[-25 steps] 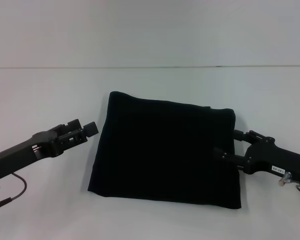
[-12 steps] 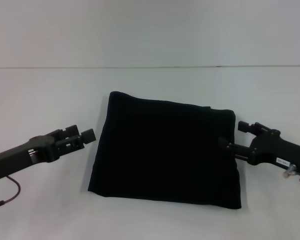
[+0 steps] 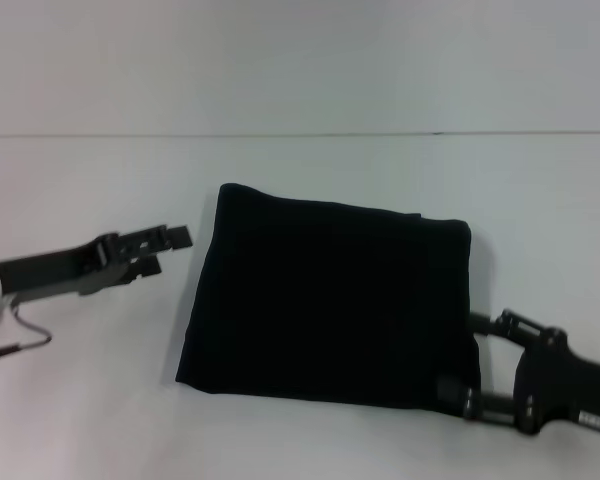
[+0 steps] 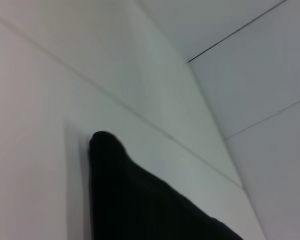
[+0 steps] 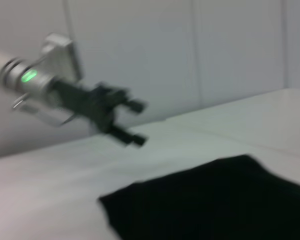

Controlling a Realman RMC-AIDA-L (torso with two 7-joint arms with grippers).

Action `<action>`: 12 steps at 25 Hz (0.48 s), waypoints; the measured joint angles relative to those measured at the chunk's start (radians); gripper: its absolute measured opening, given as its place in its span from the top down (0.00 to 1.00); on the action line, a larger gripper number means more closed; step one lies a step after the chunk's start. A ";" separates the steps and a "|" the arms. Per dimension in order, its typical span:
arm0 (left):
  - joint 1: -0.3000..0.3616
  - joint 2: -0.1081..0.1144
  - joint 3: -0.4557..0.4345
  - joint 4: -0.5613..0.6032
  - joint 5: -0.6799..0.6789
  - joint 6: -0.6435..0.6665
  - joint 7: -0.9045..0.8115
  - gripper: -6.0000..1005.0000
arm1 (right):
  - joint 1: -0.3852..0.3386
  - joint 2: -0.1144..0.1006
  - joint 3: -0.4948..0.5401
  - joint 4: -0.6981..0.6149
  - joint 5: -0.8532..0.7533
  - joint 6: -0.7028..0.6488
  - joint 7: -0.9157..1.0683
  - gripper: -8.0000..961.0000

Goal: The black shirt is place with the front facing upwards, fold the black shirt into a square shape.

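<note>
My left gripper [image 3: 170,245] hangs just off the left edge of the black shirt [image 3: 330,305], up near its far corner and clear of the cloth. The right wrist view shows it best: my two fingertips [image 5: 136,106] stand apart with nothing between them, raised a little above the table [image 3: 300,170]. I judge it sits there because it has no hold to keep; the cloth beside it lies flat by its own weight.

The black shirt rests in the middle of the table as a compact, nearly square block, its edges fairly straight, the far edge showing a slight step where layers overlap near the right corner. From the left wrist view only one rounded corner of it [image 4: 107,150] shows, lying on the white surface. To my eye the fold looks done or nearly done, since no sleeve or loose tail sticks out.

My right gripper [image 3: 475,365] sits low at the shirt's near right corner, just beside the hem, its fingers spread and empty as far as I can see, though the dark cloth behind them makes contact hard to judge.

No lettering or label shows on the shirt as it lies; the upper face is plain black. I can read no writing elsewhere.
</note>
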 joint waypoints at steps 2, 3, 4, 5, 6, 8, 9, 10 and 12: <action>-0.042 0.010 0.011 -0.022 0.038 -0.032 -0.062 0.07 | -0.019 0.003 -0.019 0.002 -0.025 -0.008 -0.049 0.04; -0.057 0.012 0.020 -0.033 0.052 -0.053 -0.087 0.07 | -0.029 0.005 -0.026 0.006 -0.032 -0.009 -0.076 0.04; -0.086 0.015 0.047 -0.058 0.076 -0.108 -0.130 0.07 | -0.045 0.007 -0.030 0.015 -0.035 -0.009 -0.115 0.04; -0.086 0.015 0.047 -0.058 0.076 -0.108 -0.130 0.07 | -0.045 0.007 -0.030 0.015 -0.035 -0.009 -0.115 0.04; -0.097 0.015 0.062 -0.071 0.083 -0.142 -0.145 0.07 | -0.052 0.008 -0.029 0.021 -0.034 -0.009 -0.128 0.04; -0.114 0.014 0.084 -0.089 0.087 -0.187 -0.154 0.07 | -0.061 0.007 -0.022 0.034 -0.031 -0.009 -0.141 0.04; -0.119 0.013 0.088 -0.094 0.088 -0.198 -0.155 0.07 | -0.063 0.006 -0.022 0.035 -0.030 -0.009 -0.142 0.04; -0.128 0.011 0.094 -0.101 0.089 -0.212 -0.155 0.07 | -0.064 0.006 -0.021 0.036 -0.030 -0.009 -0.141 0.04; -0.142 0.008 0.108 -0.111 0.090 -0.243 -0.157 0.07 | -0.065 0.006 -0.021 0.037 -0.030 -0.009 -0.140 0.04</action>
